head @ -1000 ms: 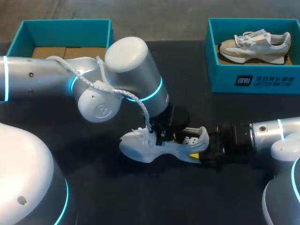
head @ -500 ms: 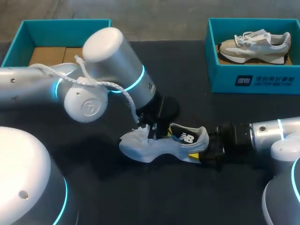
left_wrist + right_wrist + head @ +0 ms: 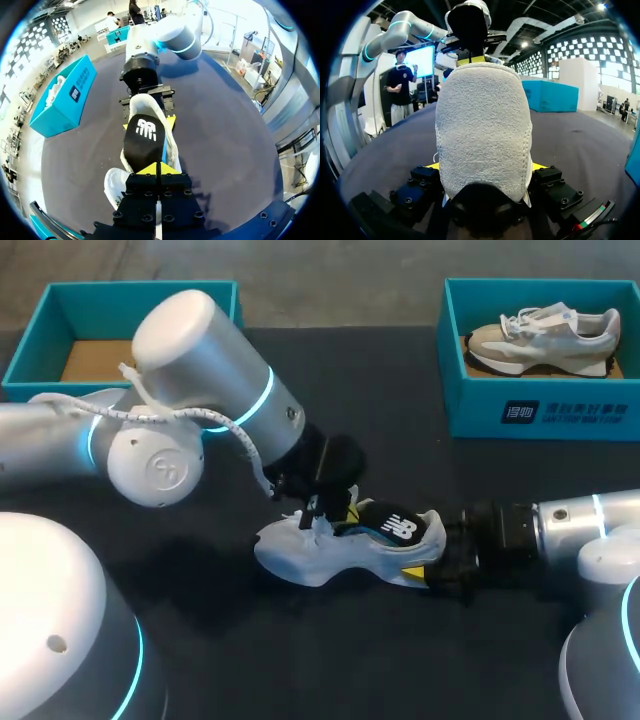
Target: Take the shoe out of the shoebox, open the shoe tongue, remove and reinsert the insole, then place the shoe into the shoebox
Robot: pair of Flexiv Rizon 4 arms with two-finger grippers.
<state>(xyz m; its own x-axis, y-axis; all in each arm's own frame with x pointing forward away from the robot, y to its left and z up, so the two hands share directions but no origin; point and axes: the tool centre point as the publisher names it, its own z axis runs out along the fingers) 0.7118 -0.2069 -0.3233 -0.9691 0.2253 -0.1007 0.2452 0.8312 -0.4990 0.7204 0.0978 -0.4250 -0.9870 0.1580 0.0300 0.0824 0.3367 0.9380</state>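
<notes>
Lower centre of the head view, the white shoe (image 3: 300,558) lies on the black table (image 3: 400,390), its heel clamped between the right gripper (image 3: 440,560) fingers. The left gripper (image 3: 335,512) is pinched tight on one end of the black insole (image 3: 392,528). Since a second ago its arm has drawn back toward the upper left, lifting the insole farther out of the shoe. The teal shoebox (image 3: 540,415) sits upper right

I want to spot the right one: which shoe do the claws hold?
The white shoe on the table: right claw grips its heel, left claw pinches its insole. The beige shoe lies boxed, untouched.
</notes>
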